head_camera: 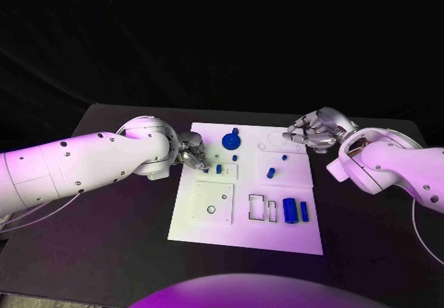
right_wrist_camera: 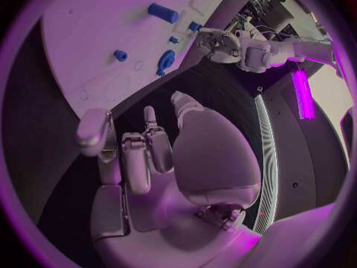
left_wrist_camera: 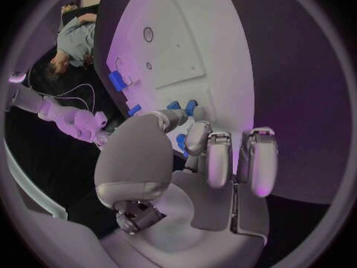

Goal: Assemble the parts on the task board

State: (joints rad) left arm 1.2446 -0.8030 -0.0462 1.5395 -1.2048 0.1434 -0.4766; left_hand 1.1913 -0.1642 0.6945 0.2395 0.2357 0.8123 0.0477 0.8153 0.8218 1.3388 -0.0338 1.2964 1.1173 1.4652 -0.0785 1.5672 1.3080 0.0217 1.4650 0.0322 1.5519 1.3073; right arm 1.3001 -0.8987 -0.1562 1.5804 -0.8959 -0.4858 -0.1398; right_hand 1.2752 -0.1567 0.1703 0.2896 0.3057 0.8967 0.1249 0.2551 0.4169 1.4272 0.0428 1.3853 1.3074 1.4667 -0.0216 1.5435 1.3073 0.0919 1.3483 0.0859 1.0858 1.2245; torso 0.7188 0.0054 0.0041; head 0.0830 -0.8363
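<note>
The flat white plastic task board [head_camera: 245, 240] looks smooth and matt, with shallow cut-out recesses. The small blue plastic cylinder parts [head_camera: 289, 210] have a smooth, slightly glossy finish. The black counter [head_camera: 102, 256] is matt and even. Both silver metal hands, left hand [head_camera: 192, 154] and right hand [head_camera: 313, 131], gleam with a polished sheen; the white arm shells [head_camera: 83, 163] look like glossy plastic.

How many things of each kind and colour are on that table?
White task board: 1
Blue disc: 1
Blue cylinders: 2
Small blue pegs in plain sight: 4
Silver hands: 2, left hand and right hand
Total: 10
</note>
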